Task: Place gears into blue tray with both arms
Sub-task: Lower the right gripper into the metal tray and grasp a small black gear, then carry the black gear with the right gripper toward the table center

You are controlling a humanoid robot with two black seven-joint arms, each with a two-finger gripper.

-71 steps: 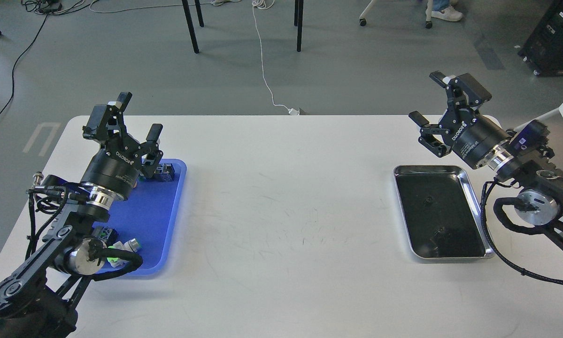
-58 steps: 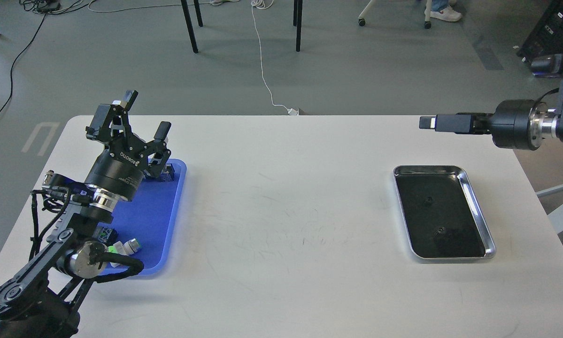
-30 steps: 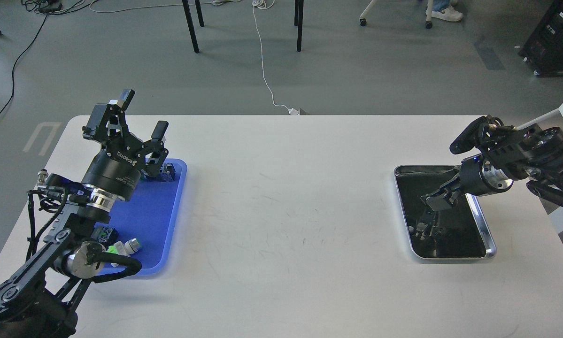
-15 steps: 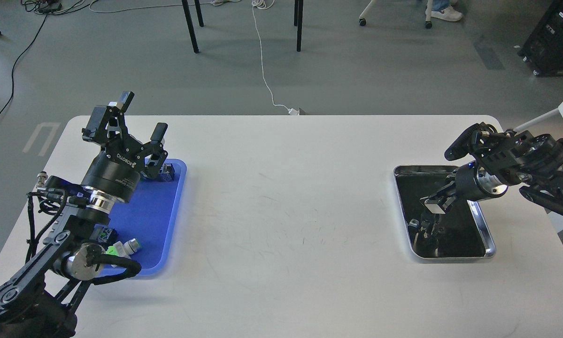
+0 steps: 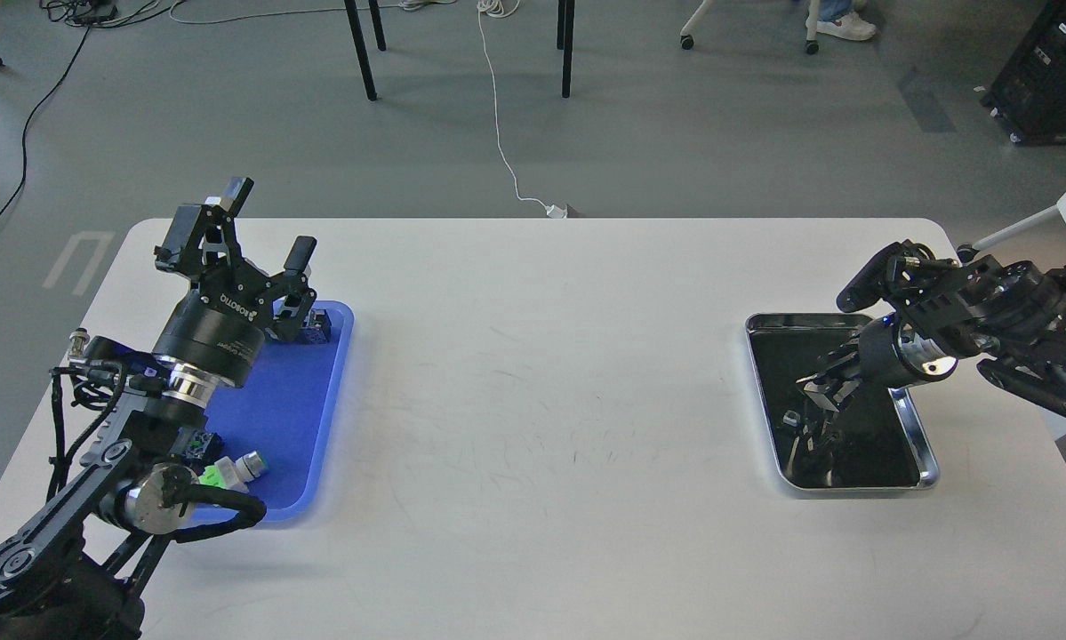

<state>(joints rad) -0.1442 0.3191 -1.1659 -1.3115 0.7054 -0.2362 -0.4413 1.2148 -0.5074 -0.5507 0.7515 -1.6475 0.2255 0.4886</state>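
Observation:
The blue tray (image 5: 279, 404) lies at the table's left side. My left gripper (image 5: 267, 224) hangs open above its far end, with nothing between its fingers. My right gripper (image 5: 819, 388) reaches down and to the left into the shiny steel tray (image 5: 917, 436) on the right, its tips close to the dark floor. Its fingers are small and dark against that floor, so I cannot tell their state. The gears do not stand out from the gripper and its reflection in the steel tray.
Green and white connectors (image 5: 233, 471) lie at the blue tray's near end, and a black and blue part (image 5: 316, 324) sits at its far end. The wide white table (image 5: 541, 400) stretches between the two trays. Chair legs and cables are on the floor beyond.

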